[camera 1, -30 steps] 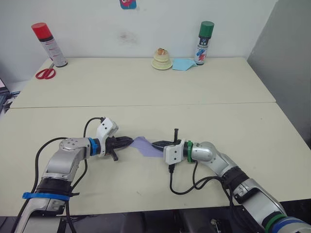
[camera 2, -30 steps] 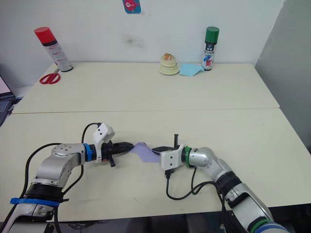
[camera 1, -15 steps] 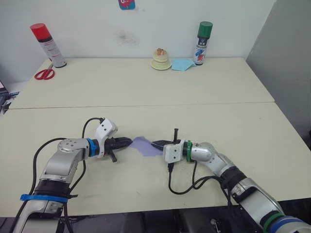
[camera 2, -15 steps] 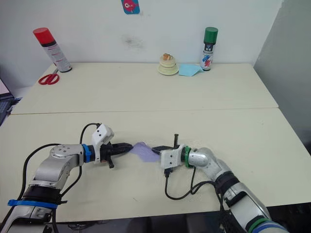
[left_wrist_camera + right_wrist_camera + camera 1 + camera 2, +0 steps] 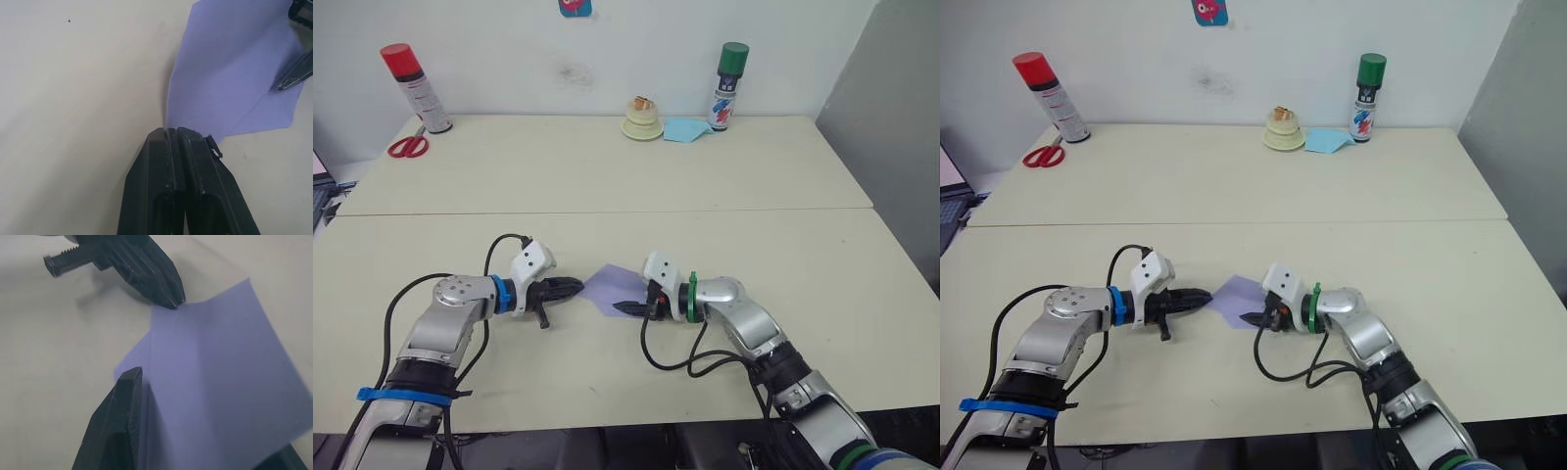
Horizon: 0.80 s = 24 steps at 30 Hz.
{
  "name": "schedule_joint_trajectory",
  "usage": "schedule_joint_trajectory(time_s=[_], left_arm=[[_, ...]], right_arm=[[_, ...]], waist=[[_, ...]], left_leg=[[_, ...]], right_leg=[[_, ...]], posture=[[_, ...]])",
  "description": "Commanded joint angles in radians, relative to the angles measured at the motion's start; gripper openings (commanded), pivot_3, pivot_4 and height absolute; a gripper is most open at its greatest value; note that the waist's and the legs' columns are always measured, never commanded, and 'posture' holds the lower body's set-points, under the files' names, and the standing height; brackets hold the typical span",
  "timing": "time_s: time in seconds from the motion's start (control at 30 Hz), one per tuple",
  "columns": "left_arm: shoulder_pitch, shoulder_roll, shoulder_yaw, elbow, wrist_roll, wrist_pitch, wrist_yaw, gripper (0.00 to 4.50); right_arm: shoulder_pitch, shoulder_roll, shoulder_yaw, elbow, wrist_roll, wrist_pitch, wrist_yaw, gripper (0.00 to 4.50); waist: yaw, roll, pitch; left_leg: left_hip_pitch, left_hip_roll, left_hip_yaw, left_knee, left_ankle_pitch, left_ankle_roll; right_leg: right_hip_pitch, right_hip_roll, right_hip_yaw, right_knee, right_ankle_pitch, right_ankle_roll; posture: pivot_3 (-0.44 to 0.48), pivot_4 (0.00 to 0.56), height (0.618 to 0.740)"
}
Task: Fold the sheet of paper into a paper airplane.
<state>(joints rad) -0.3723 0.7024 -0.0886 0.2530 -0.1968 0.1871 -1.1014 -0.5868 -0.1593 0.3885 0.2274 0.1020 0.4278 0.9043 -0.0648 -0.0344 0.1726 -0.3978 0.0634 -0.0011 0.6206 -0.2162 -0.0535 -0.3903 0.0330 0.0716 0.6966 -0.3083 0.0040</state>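
- The thin purple sheet of paper (image 5: pixel 619 288) lies on the front cream table (image 5: pixel 862 323), between the two grippers, with a flap raised at the right one. It has a fold line down its middle and one pointed corner, so I think the plane is only just begun.
- The left gripper (image 5: pixel 576 286) has its two black fingers pressed together on the near edge of the paper. I think it pins that edge so the sheet cannot slide.
- The right gripper (image 5: pixel 619 308) has its fingers spread apart, one on each side of the paper's other end. It looks ready to pinch or push a corner over.
- Far back on the other table stand a tall spray can with a red cap (image 5: pixel 416 88), red scissors (image 5: pixel 408 146), a small cream cake-like thing on a plate, a light blue scrap of paper (image 5: pixel 686 128) and a spray can with a green cap (image 5: pixel 726 85). They sit well apart from the folding, out of the way.
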Motion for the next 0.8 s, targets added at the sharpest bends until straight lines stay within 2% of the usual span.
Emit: schedule_joint_trajectory(time_s=[0.03,0.33,0.63,0.8], left_arm=[[0.014,-0.006,-0.061,0.039,0.062,-0.065,-0.023,0.36],[0.013,-0.018,-0.066,0.045,0.075,-0.099,-0.02,0.36],[0.022,-0.022,-0.062,0.032,0.069,-0.094,-0.021,0.36],[0.019,-0.022,-0.067,0.037,0.074,-0.109,-0.027,0.36]], right_arm=[[-0.084,0.016,-0.024,0.019,0.024,0.073,0.009,1.94],[-0.261,0.015,-0.034,0.166,0.007,0.186,0.026,1.94],[-0.279,-0.047,-0.027,0.16,0.023,0.179,0.13,1.94],[-0.316,-0.031,-0.053,0.209,0.034,0.117,0.164,1.94]], waist=[[0.005,0.0,0.0],[0.008,0.0,0.0],[0.008,0.0,0.0],[0.007,0.0,0.0]], left_leg=[[0.0,0.0,0.0,0.0,0.0,0.0],[-0.001,0.0,0.0,0.0,0.0,0.0],[-0.002,-0.001,0.0,0.0,0.0,0.0],[-0.002,-0.001,0.0,0.0,0.0,0.001]], right_leg=[[0.0,0.0,0.0,0.0,0.0,0.0],[-0.001,0.0,0.0,0.0,0.0,0.0],[-0.001,0.0,-0.001,-0.001,0.0,0.0],[-0.001,0.0,-0.001,-0.001,0.0,0.0]], posture=[[0.0,0.15,0.737],[0.0,0.15,0.737],[0.0,0.15,0.737],[0.0,0.15,0.737]])
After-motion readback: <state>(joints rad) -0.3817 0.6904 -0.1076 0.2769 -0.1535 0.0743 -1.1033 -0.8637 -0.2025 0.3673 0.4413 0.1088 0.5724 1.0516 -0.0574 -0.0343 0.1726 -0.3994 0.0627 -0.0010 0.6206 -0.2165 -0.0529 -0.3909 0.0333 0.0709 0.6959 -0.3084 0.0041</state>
